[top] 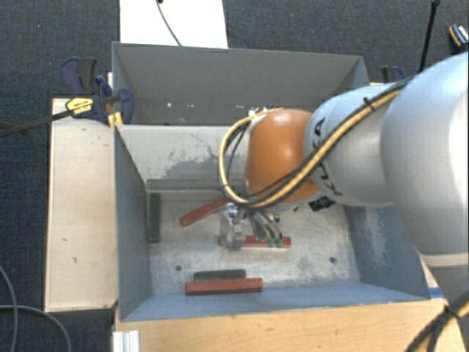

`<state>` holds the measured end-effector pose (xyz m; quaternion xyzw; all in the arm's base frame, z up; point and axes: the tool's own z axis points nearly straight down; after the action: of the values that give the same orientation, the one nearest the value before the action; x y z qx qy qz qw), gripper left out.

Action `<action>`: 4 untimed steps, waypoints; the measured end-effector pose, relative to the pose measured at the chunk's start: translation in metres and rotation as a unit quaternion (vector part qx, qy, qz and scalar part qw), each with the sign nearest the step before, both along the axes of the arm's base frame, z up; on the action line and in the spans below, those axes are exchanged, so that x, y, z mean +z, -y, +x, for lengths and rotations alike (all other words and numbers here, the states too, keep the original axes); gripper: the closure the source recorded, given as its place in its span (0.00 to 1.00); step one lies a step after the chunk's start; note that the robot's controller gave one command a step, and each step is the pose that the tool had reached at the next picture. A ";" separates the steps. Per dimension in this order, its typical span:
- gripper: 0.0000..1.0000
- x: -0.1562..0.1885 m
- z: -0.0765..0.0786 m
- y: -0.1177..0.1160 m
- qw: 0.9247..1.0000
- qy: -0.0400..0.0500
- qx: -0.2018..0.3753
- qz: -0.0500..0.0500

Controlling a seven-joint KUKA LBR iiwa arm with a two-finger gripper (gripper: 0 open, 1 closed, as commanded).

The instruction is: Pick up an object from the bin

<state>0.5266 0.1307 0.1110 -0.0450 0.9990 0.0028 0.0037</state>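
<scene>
My gripper [236, 233] is down near the bin floor at the middle, below the orange wrist cover. A thin red stick [272, 243] with a green mark lies flat just under it, touching or nearly touching it. A reddish-brown stick [201, 213] lies slanted just to its upper left, its right end hidden under the wrist.
A dark green stick [154, 217] lies upright along the left wall. Near the front wall a dark green stick [220, 275] and a red stick [223, 286] lie side by side. The big arm covers the bin's right half.
</scene>
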 end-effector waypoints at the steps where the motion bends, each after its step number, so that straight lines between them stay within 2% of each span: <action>1: 0.00 -0.002 -0.001 0.005 1.000 -0.002 -0.002 -0.002; 2: 0.00 -0.042 0.064 0.020 1.000 -0.001 -0.012 -0.003; 3: 1.00 -0.039 0.064 0.018 1.000 0.000 -0.010 -0.002; 4: 1.00 -0.029 0.025 -0.008 0.999 -0.004 -0.036 -0.002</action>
<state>0.5514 0.1384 0.0817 -0.0091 1.0000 0.0011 -0.0001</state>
